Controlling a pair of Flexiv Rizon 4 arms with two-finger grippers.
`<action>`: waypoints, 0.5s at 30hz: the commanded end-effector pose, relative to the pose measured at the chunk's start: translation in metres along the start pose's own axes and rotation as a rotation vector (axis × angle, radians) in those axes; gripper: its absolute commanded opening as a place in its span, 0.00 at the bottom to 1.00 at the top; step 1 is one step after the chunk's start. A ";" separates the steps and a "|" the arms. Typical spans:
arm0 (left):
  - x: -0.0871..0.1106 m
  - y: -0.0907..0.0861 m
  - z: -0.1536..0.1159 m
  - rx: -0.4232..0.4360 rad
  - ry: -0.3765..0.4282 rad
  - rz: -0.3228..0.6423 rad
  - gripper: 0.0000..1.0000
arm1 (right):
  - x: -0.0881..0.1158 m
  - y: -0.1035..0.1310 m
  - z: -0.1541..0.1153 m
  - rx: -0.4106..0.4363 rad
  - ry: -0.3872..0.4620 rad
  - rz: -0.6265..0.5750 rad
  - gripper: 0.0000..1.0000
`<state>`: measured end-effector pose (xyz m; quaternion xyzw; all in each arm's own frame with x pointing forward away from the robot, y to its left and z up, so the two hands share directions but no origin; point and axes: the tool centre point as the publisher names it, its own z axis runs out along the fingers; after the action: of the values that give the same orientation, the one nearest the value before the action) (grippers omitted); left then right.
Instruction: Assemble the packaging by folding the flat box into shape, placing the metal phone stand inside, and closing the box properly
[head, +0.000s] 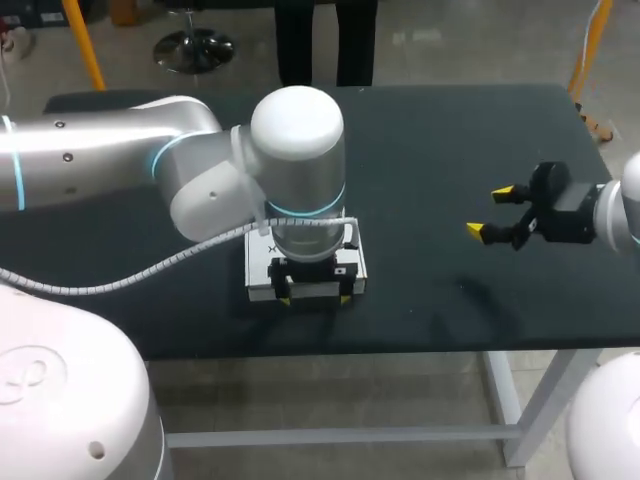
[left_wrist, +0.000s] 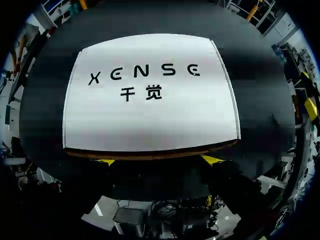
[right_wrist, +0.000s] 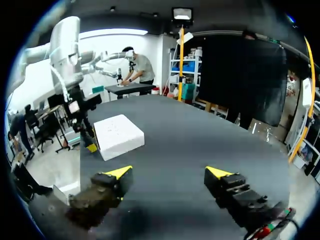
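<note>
Left wrist view: the white lid of the box (left_wrist: 150, 120) carries the only legible print, in black, as two centred lines. Upper line: five wide-spaced, stylised Latin capitals. Lower line: two smaller Chinese characters, set below the middle of the upper line. Head view: same box (head: 258, 275); only the first capital shows, at the lid's left, beside the left arm (head: 295, 150), which covers the remainder. Right wrist view: the print on the box (right_wrist: 119, 135) appears as faint specks, too small to read.

One white rectangular cardboard box (left_wrist: 150, 110), one black counter (head: 430, 140), and two yellow-tipped black claws: the left claw (head: 315, 299) and the right claw (head: 490, 211).
</note>
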<state>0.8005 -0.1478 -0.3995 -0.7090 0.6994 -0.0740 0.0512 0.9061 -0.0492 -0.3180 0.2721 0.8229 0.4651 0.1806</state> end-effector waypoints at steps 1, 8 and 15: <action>0.002 -0.012 0.003 -0.015 -0.021 -0.003 1.00 | 0.000 -0.001 0.000 -0.006 0.003 -0.001 1.00; 0.004 -0.031 0.006 -0.020 -0.028 -0.010 1.00 | 0.000 -0.001 0.000 -0.006 0.003 -0.001 1.00; 0.007 -0.055 0.010 -0.026 -0.040 -0.015 1.00 | 0.000 -0.001 0.000 -0.006 0.003 -0.001 1.00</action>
<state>0.8449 -0.1476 -0.3977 -0.7153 0.6937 -0.0642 0.0551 0.9066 -0.0490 -0.3182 0.2718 0.8229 0.4653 0.1800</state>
